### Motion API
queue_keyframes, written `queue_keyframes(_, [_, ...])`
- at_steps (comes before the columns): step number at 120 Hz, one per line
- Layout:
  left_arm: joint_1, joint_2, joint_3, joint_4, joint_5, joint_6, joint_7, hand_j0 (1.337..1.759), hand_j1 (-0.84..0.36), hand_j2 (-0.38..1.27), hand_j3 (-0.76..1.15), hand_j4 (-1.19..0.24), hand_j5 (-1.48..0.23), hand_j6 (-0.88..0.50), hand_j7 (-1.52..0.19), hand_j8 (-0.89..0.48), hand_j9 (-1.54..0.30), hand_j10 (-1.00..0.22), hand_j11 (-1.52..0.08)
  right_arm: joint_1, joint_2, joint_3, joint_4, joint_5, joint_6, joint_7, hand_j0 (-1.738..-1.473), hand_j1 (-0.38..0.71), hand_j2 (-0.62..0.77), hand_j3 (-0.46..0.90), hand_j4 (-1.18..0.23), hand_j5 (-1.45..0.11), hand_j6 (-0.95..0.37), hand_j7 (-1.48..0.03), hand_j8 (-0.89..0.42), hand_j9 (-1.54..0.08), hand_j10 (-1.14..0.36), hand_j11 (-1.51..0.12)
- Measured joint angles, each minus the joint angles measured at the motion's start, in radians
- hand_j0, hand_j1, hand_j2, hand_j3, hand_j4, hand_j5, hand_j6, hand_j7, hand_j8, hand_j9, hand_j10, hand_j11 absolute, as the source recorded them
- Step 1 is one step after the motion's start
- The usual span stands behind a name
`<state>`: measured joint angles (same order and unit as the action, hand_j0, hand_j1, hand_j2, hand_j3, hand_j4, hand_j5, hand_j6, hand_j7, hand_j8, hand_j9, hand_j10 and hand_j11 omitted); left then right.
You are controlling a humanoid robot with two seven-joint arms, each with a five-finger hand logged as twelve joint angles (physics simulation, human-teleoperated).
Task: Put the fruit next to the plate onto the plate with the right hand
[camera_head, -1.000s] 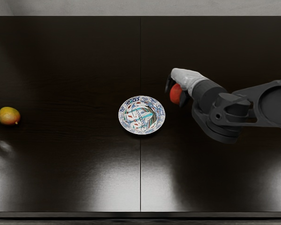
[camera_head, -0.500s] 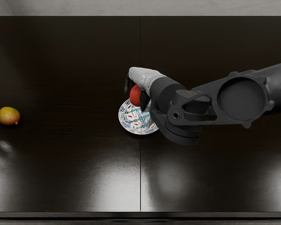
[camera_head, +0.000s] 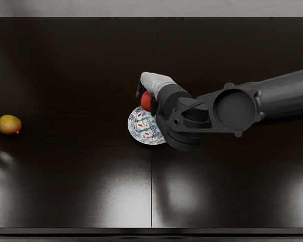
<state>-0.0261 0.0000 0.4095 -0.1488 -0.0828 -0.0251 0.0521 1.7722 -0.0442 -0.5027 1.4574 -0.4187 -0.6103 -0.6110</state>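
Note:
A red fruit (camera_head: 146, 101) is held in my right hand (camera_head: 147, 94), whose fingers are curled shut around it. The hand hangs over the far edge of the patterned plate (camera_head: 141, 127) in the middle of the dark table. My right arm (camera_head: 232, 108) reaches in from the right edge and covers the plate's right half. Whether the fruit touches the plate is hidden by the hand. The left arm does not show.
A yellow-orange mango (camera_head: 9, 124) lies alone near the table's left edge, far from the plate. A thin seam (camera_head: 151, 191) runs down the table's middle. The table's front edge (camera_head: 151, 230) crosses the bottom of the view.
My right hand carried the red fruit leftward from beside the plate to above its far edge. Over the last half second the forearm settled lower and the hand barely shifted.

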Motion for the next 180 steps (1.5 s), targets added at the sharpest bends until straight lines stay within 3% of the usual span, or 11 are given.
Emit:
queue_keyframes(35, [0.000, 0.000, 0.000, 0.000, 0.000, 0.000, 0.000, 1.658, 0.07, 0.05, 0.00, -0.23, -0.30, -0.23, -0.30, -0.23, -0.30, -0.23, -0.30, -0.047, -0.004, -0.031, -0.010, -0.020, 0.000, 0.000, -1.654, 0.25, 0.22, 0.00, -0.65, -0.84, -0.49, -0.84, -0.41, -0.85, -0.59, -0.84])
queue_keyframes(55, [0.000, 0.000, 0.000, 0.000, 0.000, 0.000, 0.000, 1.658, 0.07, 0.05, 0.00, -0.23, -0.30, -0.23, -0.30, -0.23, -0.30, -0.23, -0.30, -0.027, 0.002, -0.025, -0.014, -0.011, -0.001, 0.000, -1.656, -0.04, 0.10, 0.00, -0.32, -0.42, -0.25, -0.42, -0.22, -0.42, -0.30, -0.42])
queue_keyframes(76, [0.000, 0.000, 0.000, 0.000, 0.000, 0.000, 0.000, 1.658, 0.07, 0.05, 0.00, -0.23, -0.30, -0.23, -0.30, -0.23, -0.30, -0.23, -0.30, -0.007, -0.002, -0.022, 0.000, -0.007, -0.001, 0.000, -1.657, -0.20, 0.04, 0.00, -0.16, -0.20, -0.13, -0.20, -0.11, -0.20, -0.15, -0.20])
queue_keyframes(110, [0.000, 0.000, 0.000, 0.000, 0.000, 0.000, 0.000, 1.658, 0.07, 0.05, 0.00, -0.23, -0.30, -0.23, -0.30, -0.23, -0.30, -0.23, -0.30, -0.009, -0.211, 0.161, 0.167, 0.011, -0.001, 0.000, -1.658, -0.28, 0.01, 0.00, -0.06, -0.08, -0.06, -0.08, -0.05, -0.08, -0.06, -0.08])
queue_keyframes(128, [0.000, 0.000, -0.001, 0.000, 0.000, 0.000, 0.000, 1.658, 0.07, 0.05, 0.00, -0.23, -0.30, -0.23, -0.30, -0.23, -0.30, -0.23, -0.30, -0.039, -0.269, 0.267, 0.200, 0.033, -0.001, 0.000, -1.658, -0.30, 0.00, 0.00, -0.05, -0.06, -0.05, -0.06, -0.04, -0.06, -0.05, -0.06])
queue_keyframes(145, [0.007, 0.000, -0.001, 0.000, 0.000, 0.000, 0.000, 1.658, 0.07, 0.05, 0.00, -0.23, -0.30, -0.23, -0.30, -0.23, -0.30, -0.23, -0.30, -0.125, -0.287, 0.444, 0.199, 0.066, -0.001, 0.000, -1.658, -0.30, 0.00, 0.00, -0.04, -0.05, -0.04, -0.05, -0.04, -0.05, -0.04, -0.05])
queue_keyframes(162, [0.005, 0.000, 0.000, 0.000, 0.000, 0.000, 0.000, 1.658, 0.07, 0.05, 0.00, -0.23, -0.30, -0.23, -0.30, -0.23, -0.30, -0.23, -0.30, -0.312, -0.296, 0.719, 0.158, 0.113, 0.067, 0.000, -1.658, -0.31, 0.00, 0.00, -0.04, -0.05, -0.04, -0.05, -0.04, -0.05, -0.04, -0.05])
queue_keyframes(180, [0.005, 0.000, 0.001, 0.000, 0.000, 0.000, 0.000, 1.658, 0.07, 0.05, 0.00, -0.23, -0.30, -0.23, -0.30, -0.23, -0.30, -0.23, -0.30, -0.503, -0.313, 0.962, 0.135, 0.168, 0.300, 0.000, -1.658, -0.31, -0.01, 0.00, -0.03, -0.05, -0.03, -0.05, -0.03, -0.05, -0.03, -0.05])
